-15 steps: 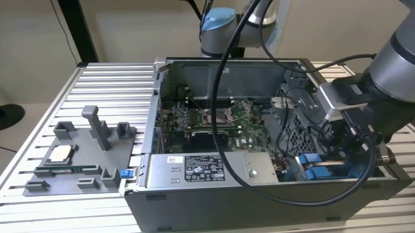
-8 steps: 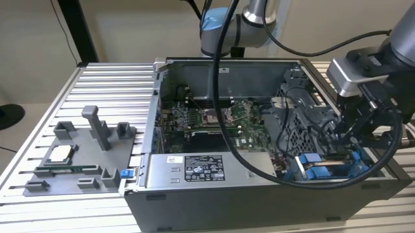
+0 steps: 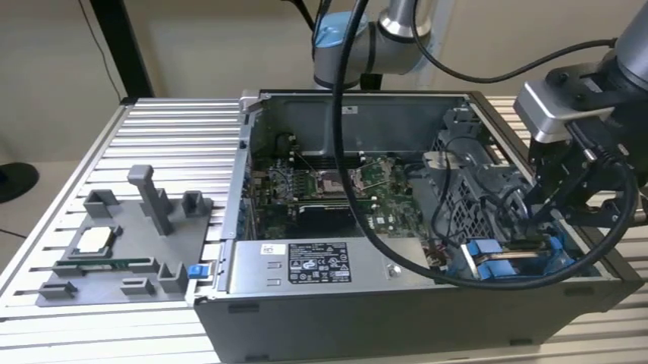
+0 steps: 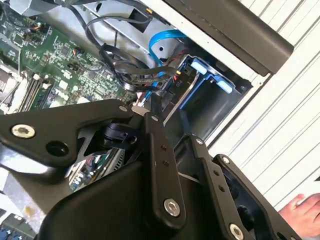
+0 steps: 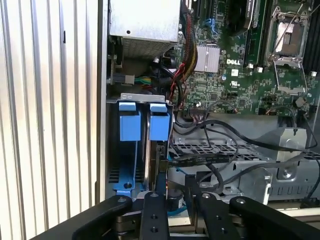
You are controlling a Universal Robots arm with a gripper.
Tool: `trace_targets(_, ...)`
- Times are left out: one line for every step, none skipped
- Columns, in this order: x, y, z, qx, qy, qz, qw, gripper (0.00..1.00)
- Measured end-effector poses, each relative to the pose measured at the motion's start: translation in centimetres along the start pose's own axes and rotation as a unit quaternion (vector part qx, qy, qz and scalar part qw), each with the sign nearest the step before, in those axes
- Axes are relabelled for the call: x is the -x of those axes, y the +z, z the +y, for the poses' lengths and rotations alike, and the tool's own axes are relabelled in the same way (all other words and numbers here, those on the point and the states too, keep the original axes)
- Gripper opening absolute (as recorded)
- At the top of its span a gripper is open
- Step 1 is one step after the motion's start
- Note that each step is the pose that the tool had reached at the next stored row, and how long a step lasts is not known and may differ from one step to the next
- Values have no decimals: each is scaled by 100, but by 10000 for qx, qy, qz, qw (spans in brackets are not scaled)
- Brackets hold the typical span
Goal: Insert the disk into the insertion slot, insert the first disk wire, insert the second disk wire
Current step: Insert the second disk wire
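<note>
The claw (image 5: pixel 172 187) hangs low over the front corner of the open computer case (image 3: pixel 405 303), at the exterior view's right, its two black fingers (image 5: pixel 159 182) spread apart at the edge of the disk (image 5: pixel 151 160); it is gripping nothing. The disk stands on edge inside the insertion slot (image 5: pixel 117 150), seated between the blue rails, which suggests the first step is already done. Two blue tabs (image 5: pixel 129 127) show side by side at the slot's end in the first wrist view, there to latch the drive frame. One bundle of black cables (image 4: pixel 125 70) trails from the motherboard (image 3: pixel 335 189) toward the bay, slack enough to reach the drive. One grey fixture tray (image 3: pixel 121 250) sits on the slatted bench (image 3: pixel 162 136), close beside the case. One person's hand (image 4: pixel 305 212) shows in the second wrist view.
</note>
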State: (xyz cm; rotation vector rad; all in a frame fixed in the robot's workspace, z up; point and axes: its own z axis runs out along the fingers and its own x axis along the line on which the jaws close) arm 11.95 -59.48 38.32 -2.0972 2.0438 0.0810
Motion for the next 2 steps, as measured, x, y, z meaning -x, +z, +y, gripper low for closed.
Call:
trace_targets(0, 0, 0, 0, 0, 0, 10000, 100)
trace_targets(0, 0, 0, 0, 0, 0, 10000, 100)
